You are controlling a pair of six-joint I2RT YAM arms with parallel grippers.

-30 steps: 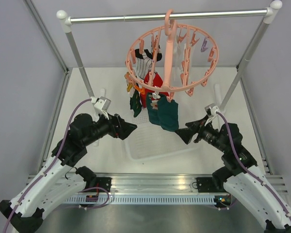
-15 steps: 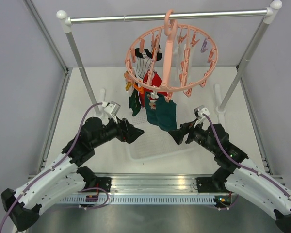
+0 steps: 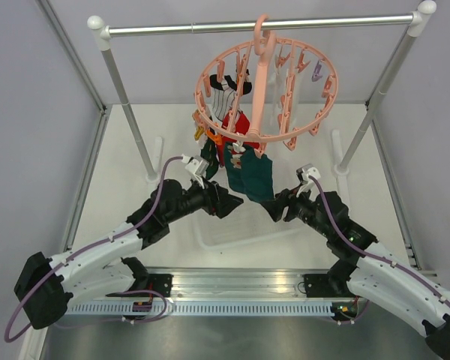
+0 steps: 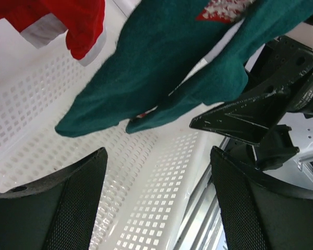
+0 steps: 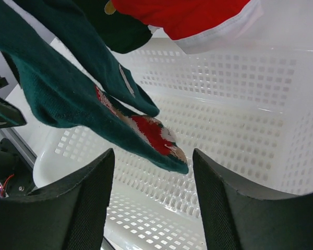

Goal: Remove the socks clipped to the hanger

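The salmon-pink ring hanger [image 3: 266, 97] hangs by its hook from the silver rail. Socks hang clipped under its left half: dark teal ones [image 3: 253, 176], a red one [image 3: 240, 126] and a white striped one [image 3: 223, 101]. My left gripper [image 3: 236, 205] is open just left of and below the teal socks' tips. My right gripper [image 3: 274, 208] is open just right of them. In the left wrist view the teal socks [image 4: 161, 67] and red sock [image 4: 78, 21] hang above the open gripper [image 4: 159, 203]. In the right wrist view a teal sock's tip [image 5: 146, 135] hangs between the open gripper's fingertips.
A white perforated tray [image 3: 210, 232] lies on the table under the socks, also in the left wrist view [image 4: 146, 177] and right wrist view [image 5: 240, 94]. The silver rail [image 3: 172, 28] spans the back on two slanted legs [image 3: 127, 97]. Grey walls close both sides.
Both arms have reached forward and inward toward the teal socks. The left gripper has moved furthest, to the right. The hanger and socks hang as before.
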